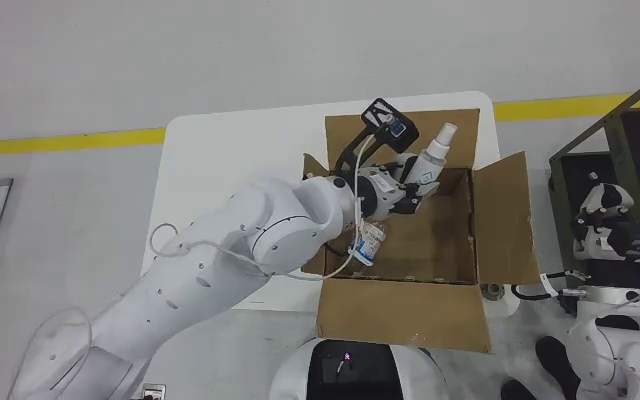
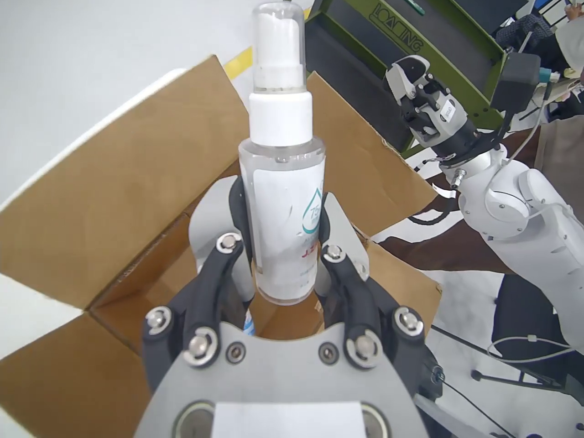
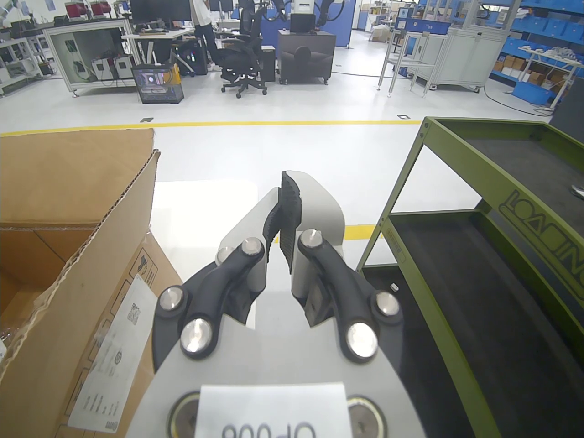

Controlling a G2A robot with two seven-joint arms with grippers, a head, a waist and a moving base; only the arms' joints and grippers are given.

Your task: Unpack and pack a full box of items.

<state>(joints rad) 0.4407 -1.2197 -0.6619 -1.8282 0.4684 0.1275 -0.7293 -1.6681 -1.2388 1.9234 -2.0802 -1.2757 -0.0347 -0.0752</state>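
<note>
The left gripper [image 2: 283, 230] is clamped on the body of a clear plastic spray bottle with a white label and transparent cap [image 2: 280, 161]. It holds the bottle above the far edge of the opening of the open brown cardboard box [image 1: 500, 215]. The box stands at the right end of the white table [image 1: 230, 170].

The right gripper [image 3: 286, 211] is off the table's right edge, beside the green metal cart [image 3: 456, 275]. Its jaws are closed on nothing.

The step in hand is judged to be a transfer of the bottle across the box rim. Whether it is coming out or going in cannot be determined. The next move calls for clearing the raised flaps, then setting the bottle down without it tipping.

The left wrist view shows both pads [image 2: 239, 211] seated on the label, which the top view does not resolve. The top view shows a second small bottle [image 1: 370, 243] inside the box at its left wall.
</note>
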